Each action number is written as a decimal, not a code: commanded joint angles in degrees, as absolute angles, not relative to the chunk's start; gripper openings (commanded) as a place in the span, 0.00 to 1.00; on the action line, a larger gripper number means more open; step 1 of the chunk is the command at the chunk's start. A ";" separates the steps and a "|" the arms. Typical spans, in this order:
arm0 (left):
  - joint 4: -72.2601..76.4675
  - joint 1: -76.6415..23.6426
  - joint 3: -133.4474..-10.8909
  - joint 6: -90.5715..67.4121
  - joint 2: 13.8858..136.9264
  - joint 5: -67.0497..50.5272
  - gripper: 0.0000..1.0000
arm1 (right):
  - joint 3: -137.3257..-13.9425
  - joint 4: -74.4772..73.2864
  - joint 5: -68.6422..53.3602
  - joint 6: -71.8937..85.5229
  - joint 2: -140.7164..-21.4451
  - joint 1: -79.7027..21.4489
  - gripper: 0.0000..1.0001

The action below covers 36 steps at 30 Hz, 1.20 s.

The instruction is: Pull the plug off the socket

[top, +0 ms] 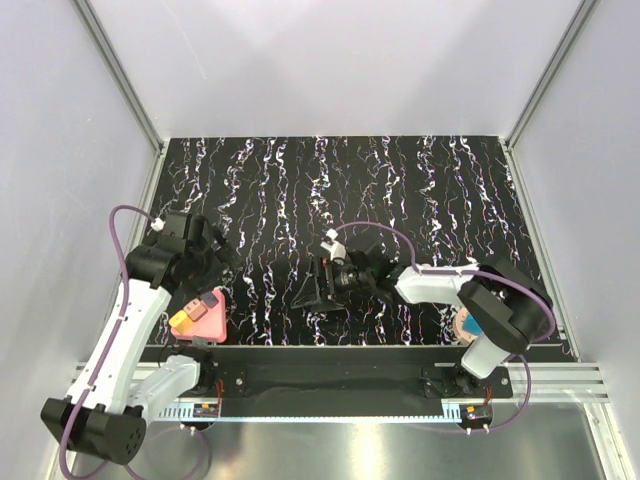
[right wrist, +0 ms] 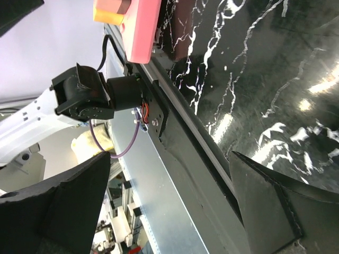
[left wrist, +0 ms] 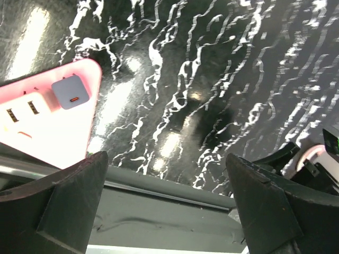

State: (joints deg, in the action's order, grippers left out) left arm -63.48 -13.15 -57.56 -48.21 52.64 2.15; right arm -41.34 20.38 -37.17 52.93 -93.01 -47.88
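— Where is the plug?

— You find the dark grey, square plug [left wrist: 70, 91] seated in the face of the pink socket [left wrist: 50, 135], close to one rounded corner. In the top view the socket [top: 205, 322] is a pink triangle lying flat at the table's [top: 400, 180] near-left edge, just beside the left arm. An orange block [top: 183, 320] sits on the socket too.

— What about your left gripper?

— Your left gripper [top: 222, 255] hangs over the table just past the socket, apart from it. Its wrist view shows the left gripper [left wrist: 165, 159] with fingers [left wrist: 74, 196] spread wide and only bare table between them (the plug lies off to one side of that gap, untouched).

— And the right?

— Your right gripper [top: 312, 288] lies low near the middle of the table, pointing toward the socket and well apart from it. From its own camera the right gripper [right wrist: 170, 157] stands agape too, holding nothing; the socket [right wrist: 140, 29] shows far up that view.
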 commanded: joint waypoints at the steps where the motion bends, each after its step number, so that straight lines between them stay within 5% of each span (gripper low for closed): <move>1: -63.46 -12.66 -59.67 -46.07 52.47 3.15 0.97 | -45.43 24.52 -38.41 52.03 -95.52 -50.35 1.00; 5: -61.80 -12.66 -61.87 -43.17 50.10 10.11 0.92 | -48.85 27.94 -38.85 53.16 -100.10 -51.76 0.96; 15: -57.48 -12.66 -60.03 -39.39 48.43 0.27 0.90 | -62.04 46.22 -41.13 65.90 -119.78 -56.95 0.68; 27: -57.13 -12.66 -58.72 -36.11 46.59 -7.38 0.84 | -71.63 42.54 -36.65 68.64 -129.90 -62.14 0.71; 34: -60.73 -12.66 -56.60 -40.16 46.85 -2.12 0.83 | -76.02 39.64 -35.60 67.50 -132.97 -63.02 0.70; 36: -60.82 -12.66 -56.86 -40.69 45.88 -1.32 0.83 | -76.55 38.94 -34.20 67.33 -133.24 -63.72 0.64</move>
State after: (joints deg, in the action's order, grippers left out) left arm -60.86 -12.88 -56.42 -39.22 47.13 -3.40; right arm -74.11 39.88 -36.77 67.53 -132.38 -62.39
